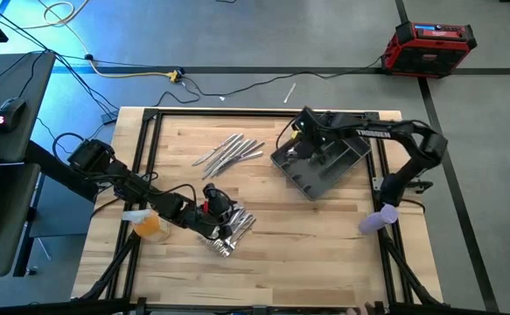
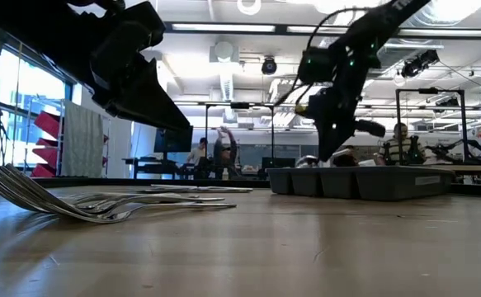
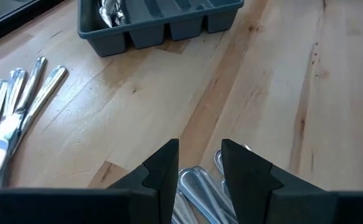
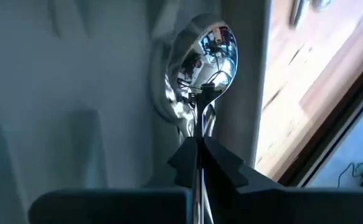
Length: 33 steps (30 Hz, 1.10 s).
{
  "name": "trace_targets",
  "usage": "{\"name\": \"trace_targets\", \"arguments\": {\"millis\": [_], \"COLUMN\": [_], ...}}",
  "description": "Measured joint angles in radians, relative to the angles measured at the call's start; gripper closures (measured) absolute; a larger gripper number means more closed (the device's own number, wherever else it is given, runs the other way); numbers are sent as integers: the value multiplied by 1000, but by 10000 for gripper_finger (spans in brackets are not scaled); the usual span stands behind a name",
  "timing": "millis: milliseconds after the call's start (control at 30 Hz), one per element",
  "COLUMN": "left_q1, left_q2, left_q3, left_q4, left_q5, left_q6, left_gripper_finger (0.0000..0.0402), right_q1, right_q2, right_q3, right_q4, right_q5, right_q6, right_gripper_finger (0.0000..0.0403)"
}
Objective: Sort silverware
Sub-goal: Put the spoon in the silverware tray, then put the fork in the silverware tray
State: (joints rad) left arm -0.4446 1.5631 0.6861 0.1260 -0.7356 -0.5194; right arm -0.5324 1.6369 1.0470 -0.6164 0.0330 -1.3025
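Right pincer (image 4: 200, 146) clenched on spoon (image 4: 203, 53) handle, bowl inside grey tray (image 1: 320, 162) compartment, far-right of surface (image 1: 324, 227). Left pincer (image 3: 197, 168) released, fingers apart over silverware pile (image 1: 228, 229) at near edge. More silverware (image 1: 228, 150) lies mid-surface, w/ no pincer near.

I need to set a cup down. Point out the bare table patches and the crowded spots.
Free: the strip between the tray and the near edge, and the far-left corner beyond the loose silverware. Crowded: the near-left, where the left gripper hovers open over a silverware pile, and the tray, where the right gripper holds a spoon.
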Motion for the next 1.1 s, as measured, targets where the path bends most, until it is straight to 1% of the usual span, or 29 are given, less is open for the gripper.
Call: {"name": "trace_targets", "arguments": {"millis": [200,300,367,500,633,733,833,967,1033,1100], "left_q1": [0,0,-4,-8,-8,-12,-14,-15,-14,-14], "left_q2": [0,0,0,0,0,0,0,0,0,0], "left_q3": [0,0,0,0,0,0,0,0,0,0], "left_q4": [-2,-2,-2,-3,-2,-2,-2,-1,-2,-3], "left_q5": [-7,-7,-7,-3,-1,-1,0,5,29,62], "left_q6": [0,0,0,0,-3,-3,-3,-18,-28,-29], "left_gripper_finger": [298,298,298,298,298,298,298,298,298,298], "right_q1": [-16,-23,-32,-47,-57,-35,45,221,324,426], "right_q2": [49,52,52,41,0,-51,-113,-142,-137,-123], "right_q3": [0,0,0,0,37,87,122,108,83,52], "right_q4": [64,76,74,81,74,19,-17,-6,56,169], "right_q5": [4,12,42,84,108,86,11,-109,-149,-170], "right_q6": [-46,-57,-50,-25,61,150,248,474,632,786], "right_gripper_finger": [401,384,361,299,241,213,205,208,210,212]}}
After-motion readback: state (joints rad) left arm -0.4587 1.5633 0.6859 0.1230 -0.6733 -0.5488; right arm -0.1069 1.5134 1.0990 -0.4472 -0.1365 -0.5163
